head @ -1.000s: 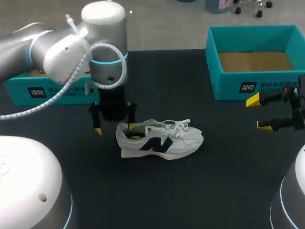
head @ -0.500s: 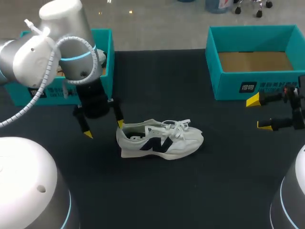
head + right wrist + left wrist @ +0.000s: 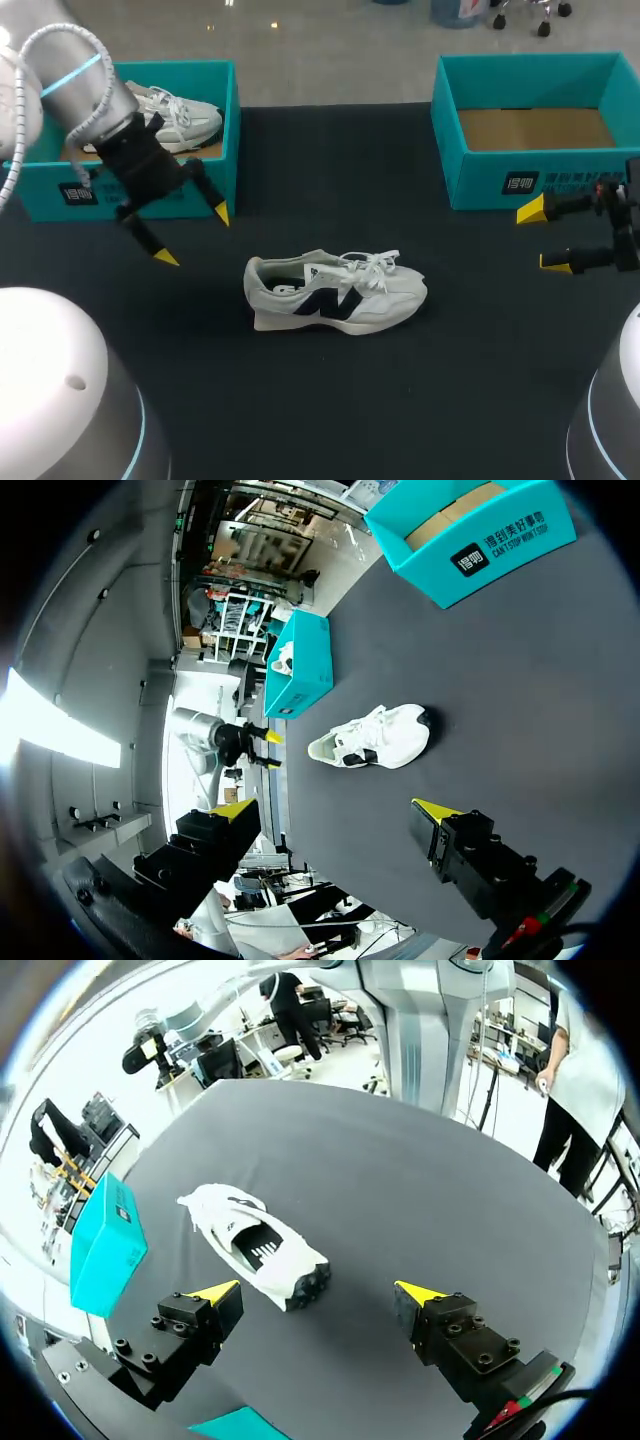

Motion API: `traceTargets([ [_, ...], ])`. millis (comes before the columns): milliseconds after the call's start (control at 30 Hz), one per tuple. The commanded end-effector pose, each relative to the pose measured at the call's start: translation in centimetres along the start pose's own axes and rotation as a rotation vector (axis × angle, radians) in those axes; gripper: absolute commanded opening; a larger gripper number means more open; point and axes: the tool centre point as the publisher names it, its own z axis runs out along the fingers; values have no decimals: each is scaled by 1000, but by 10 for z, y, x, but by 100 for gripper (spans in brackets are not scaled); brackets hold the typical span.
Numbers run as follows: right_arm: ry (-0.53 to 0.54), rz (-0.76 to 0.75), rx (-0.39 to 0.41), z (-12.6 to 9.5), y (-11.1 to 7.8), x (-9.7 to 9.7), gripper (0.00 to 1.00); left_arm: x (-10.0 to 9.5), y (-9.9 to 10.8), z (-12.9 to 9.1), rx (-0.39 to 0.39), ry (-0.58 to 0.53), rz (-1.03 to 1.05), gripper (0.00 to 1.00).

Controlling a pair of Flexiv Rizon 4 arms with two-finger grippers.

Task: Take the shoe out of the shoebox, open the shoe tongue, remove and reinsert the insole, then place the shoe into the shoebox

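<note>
The right gripper (image 3: 335, 807) is spread wide, and ahead of it the white shoe (image 3: 372, 738) sits on the dark table (image 3: 540, 700)

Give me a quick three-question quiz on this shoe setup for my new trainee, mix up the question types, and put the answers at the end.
1. True or false: the white shoe on the table lies between the fingers of the left gripper.
2. What does the right shoebox hold? A: a shoe. B: nothing but its bare floor. C: a loose insole.
3. In one word, how do the fingers of the right gripper stand?

Key: 1 false, as the left gripper is off to the side of the shoe. 2 B. 3 open.
</note>
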Motion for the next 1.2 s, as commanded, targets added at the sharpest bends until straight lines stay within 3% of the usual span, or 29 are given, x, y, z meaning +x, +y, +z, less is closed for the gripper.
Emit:
traceTargets([
  [33,-4,1,-2,0,-1,0,100,6,5,3,399,-505,-345,100],
  [233,-4,1,-2,0,-1,0,100,6,5,3,399,-505,-345,100],
  [300,-4,1,-2,0,-1,0,100,6,2,2,489,-552,-487,100],
  [733,-4,1,-2,0,-1,0,100,13,-6,14,567,-555,-746,100],
  [1200,-4,1,-2,0,-1,0,100,27,-1,43,519,-534,-795,100],
])
